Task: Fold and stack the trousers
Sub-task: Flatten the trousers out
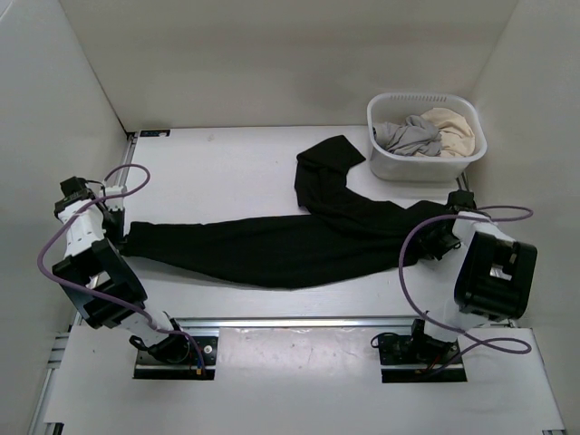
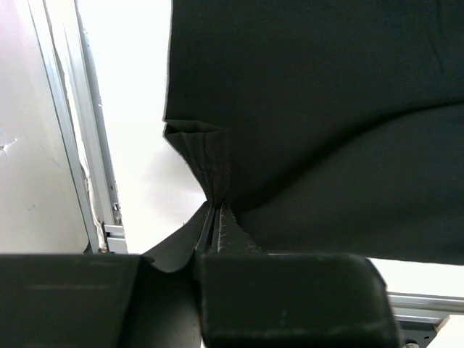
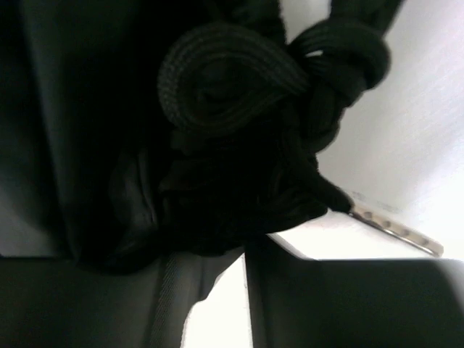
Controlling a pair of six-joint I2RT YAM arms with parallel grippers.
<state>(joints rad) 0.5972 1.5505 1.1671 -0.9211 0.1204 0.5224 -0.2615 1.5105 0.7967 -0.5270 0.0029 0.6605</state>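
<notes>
White walls are closing in a white tabletop (image 1: 227, 163), and the trousers (image 1: 272, 249) are lying across its middle, plain black and matte, stretching nearly from the left edge to the right. One leg is running flat and long toward the left, while the other is bending away toward the back and ending just beside a white basket (image 1: 385, 165) that is standing in the far right corner. Inside the basket a grey garment (image 1: 408, 136) and a beige garment (image 1: 453, 127) are lying crumpled together. The left end effector (image 1: 120, 237) is sitting at the left tip of the long leg, and its wrist view is showing the cloth gathered into tight pleats and pinched between the closed fingers (image 2: 290, 290), with the rest of the leg fanning out over the surface next to a metal rail (image 2: 98, 167) at the edge. The right end effector (image 1: 441, 237) is hovering low over the waist end of the trousers near the right edge. In its own view a knotted black drawstring (image 3: 232, 80) is lying on bunched fabric just ahead of the fingers (image 3: 355, 304), which are standing partly apart with a sliver of bright surface showing between them; the cloth is reaching the mouth of the jaws, but I cannot tell whether they are touching it. Purple cables (image 1: 408, 263) are looping around both arms.
</notes>
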